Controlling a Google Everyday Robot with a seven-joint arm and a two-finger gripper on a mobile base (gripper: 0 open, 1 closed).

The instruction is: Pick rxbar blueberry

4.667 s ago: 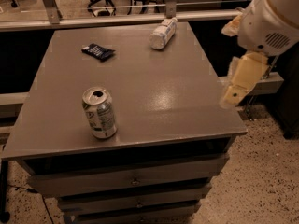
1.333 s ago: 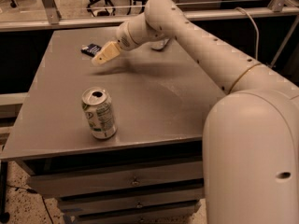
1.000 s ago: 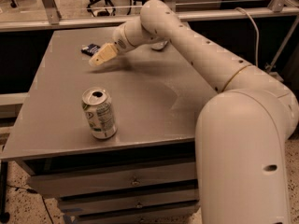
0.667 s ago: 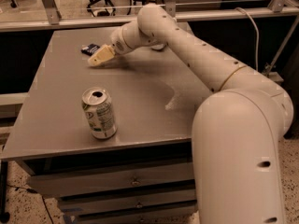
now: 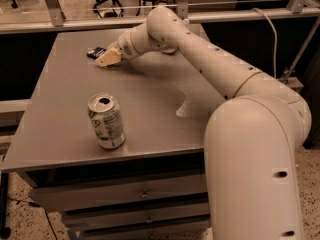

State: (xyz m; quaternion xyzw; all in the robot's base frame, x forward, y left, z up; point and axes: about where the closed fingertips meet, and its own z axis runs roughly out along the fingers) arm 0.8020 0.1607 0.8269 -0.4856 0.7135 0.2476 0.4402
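Note:
The rxbar blueberry (image 5: 95, 52) is a small flat dark wrapper lying on the far left part of the grey table (image 5: 150, 114). Only its left end shows; the rest is hidden behind my gripper. My gripper (image 5: 107, 59) has cream-coloured fingers and sits right at the bar's near-right edge, low over the table. My white arm reaches to it from the lower right across the table.
A green-and-white soda can (image 5: 106, 121) stands upright near the table's front left edge. A white plastic bottle (image 5: 170, 49) at the back is mostly hidden behind my arm. Drawers sit under the table. Office chairs and a rail stand behind it.
My arm swung from the table's right side to the far left. Over the last second the gripper has stayed at the bar, edging slightly onto it.

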